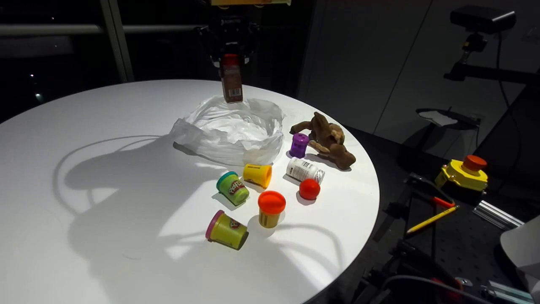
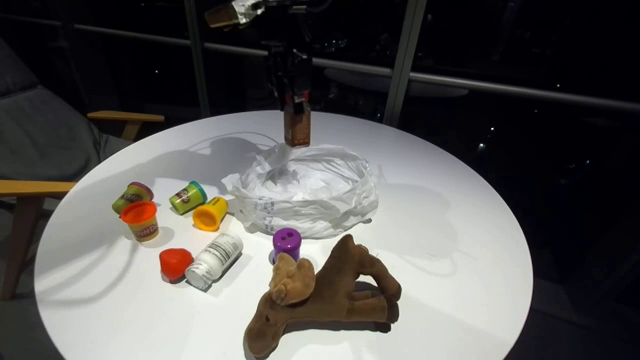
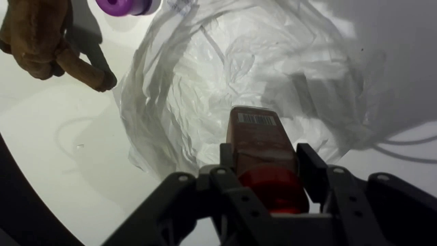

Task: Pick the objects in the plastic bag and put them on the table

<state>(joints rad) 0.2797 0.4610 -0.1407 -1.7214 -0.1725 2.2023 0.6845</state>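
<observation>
My gripper (image 3: 264, 159) is shut on the dark red bottle (image 1: 233, 84), its pads on both sides just below the red cap. The bottle hangs upright above the plastic bag (image 1: 230, 154), whose mouth is spread wide on the white table (image 1: 50, 147). Wrinkled film shows inside the bag in the wrist view. Objects lying beside it are a brown moose (image 2: 325, 300), a purple shaker (image 2: 287, 245), a white bottle (image 2: 216, 257), a red piece (image 2: 175, 264), a yellow cup (image 1: 255, 174), and green and yellow cans (image 1: 233, 189), one with a red lid (image 1: 271, 202).
Past the table's edge stand a yellow box with a red button (image 1: 464, 175), a pencil (image 1: 432, 219) and a camera on a stand (image 1: 483, 19). A grey chair with a wooden armrest (image 2: 125, 116) sits close to the table in an exterior view.
</observation>
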